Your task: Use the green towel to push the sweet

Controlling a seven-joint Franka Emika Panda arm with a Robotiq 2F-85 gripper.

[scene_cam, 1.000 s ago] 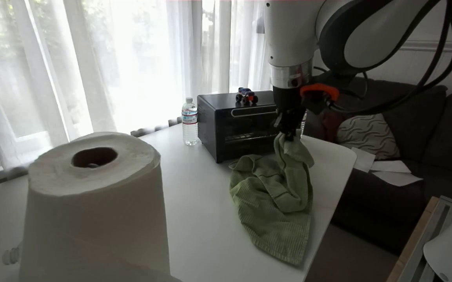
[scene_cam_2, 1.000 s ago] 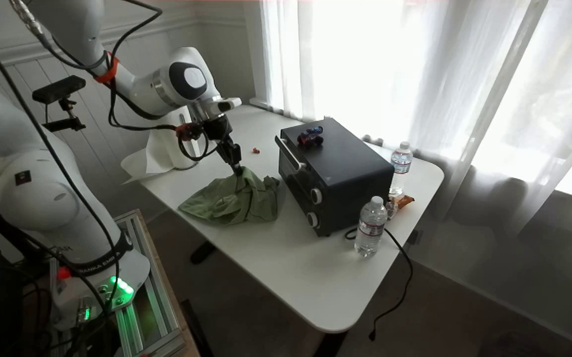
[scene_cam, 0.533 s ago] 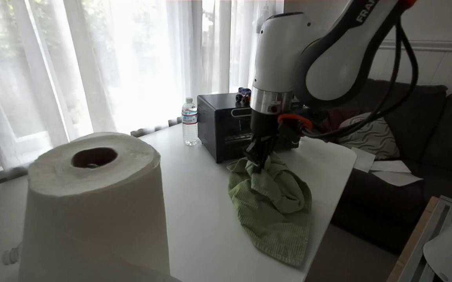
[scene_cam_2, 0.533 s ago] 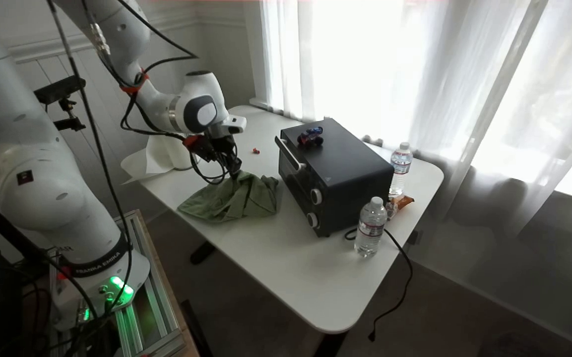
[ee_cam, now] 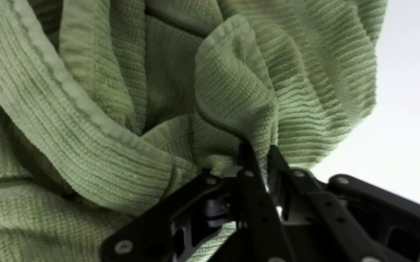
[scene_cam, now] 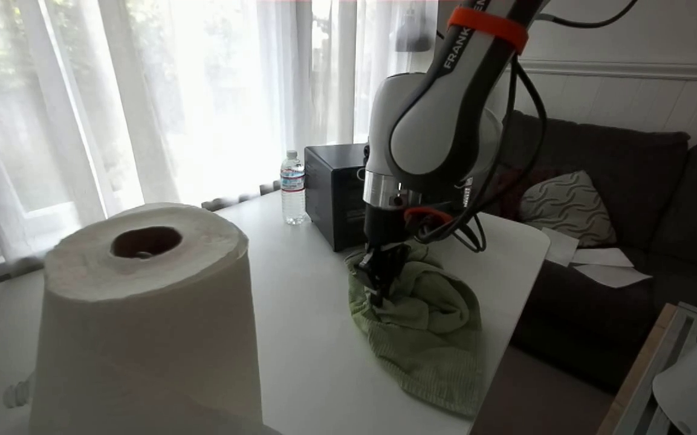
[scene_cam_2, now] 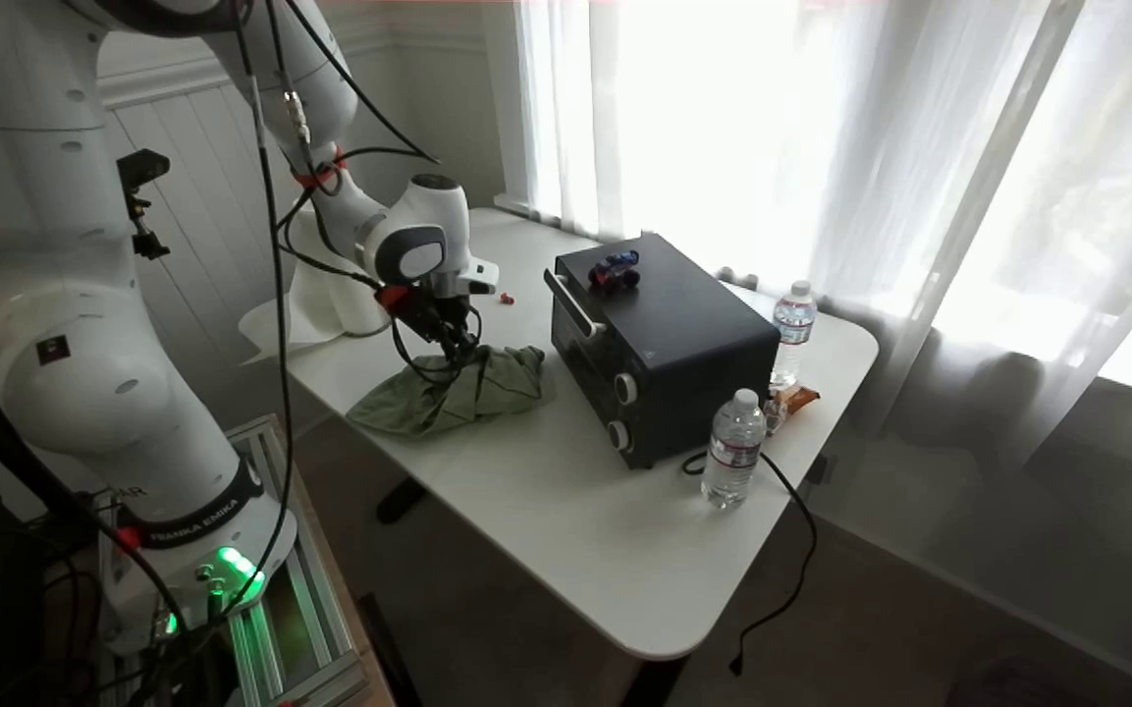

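The green towel (scene_cam: 439,338) lies crumpled on the white table near its edge; it also shows in an exterior view (scene_cam_2: 438,403) and fills most of the wrist view (ee_cam: 115,160). My gripper (ee_cam: 259,153) is shut on a raised fold of the towel, pinched between the fingertips. In both exterior views the gripper (scene_cam: 378,299) (scene_cam_2: 462,358) points down, low over the table. A small red-orange piece (scene_cam_2: 507,299) lies on the table beyond the gripper. An orange wrapper (scene_cam_2: 797,400) lies behind the oven. I cannot tell which is the sweet.
A black toaster oven (scene_cam_2: 664,334) with a toy truck (scene_cam_2: 615,270) on top stands beside the towel. Water bottles (scene_cam: 292,188) (scene_cam_2: 734,450) stand near it. A paper towel roll (scene_cam: 149,326) stands on the table. A power cord (scene_cam_2: 801,550) hangs off the edge.
My gripper has moved down and toward the paper towel roll, away from the oven, carrying the held towel fold lower. The towel now lies flatter and bunched; the arm now covers more of the oven.
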